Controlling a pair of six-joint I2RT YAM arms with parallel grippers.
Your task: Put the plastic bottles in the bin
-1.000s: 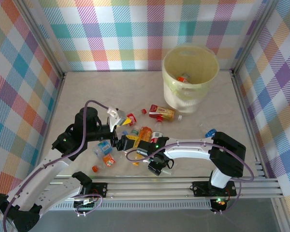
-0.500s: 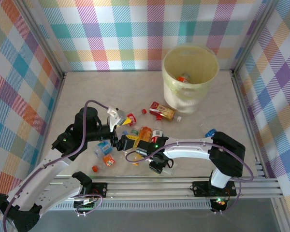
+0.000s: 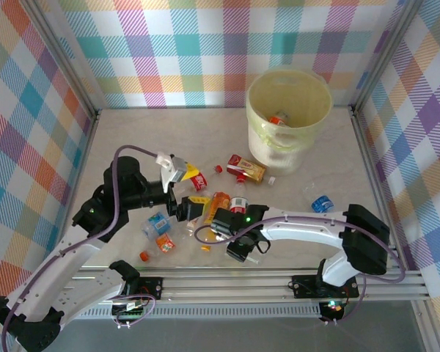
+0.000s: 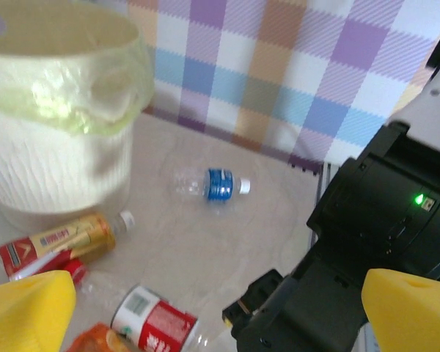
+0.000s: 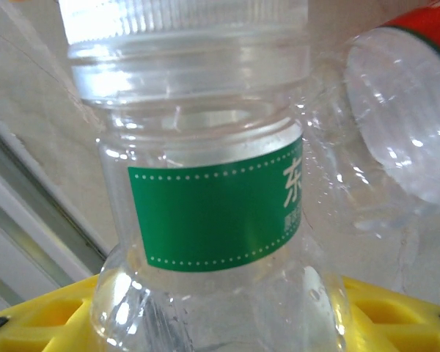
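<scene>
Mostly clear, green-labelled plastic bottle (image 5: 205, 213)

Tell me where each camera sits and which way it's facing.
Top external: above and behind, looking down on the table, bin, left arm and right arm.
Left wrist: on the left arm, facing the bin; its yellow fingertips frame the right arm.
Right wrist: close on a green-label bottle between its yellow fingers.
Shared: top and left wrist both show the blue-label bottle.

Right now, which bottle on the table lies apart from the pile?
The blue-labelled bottle lying alone at far right; all the others bunch together well to its left.
</scene>
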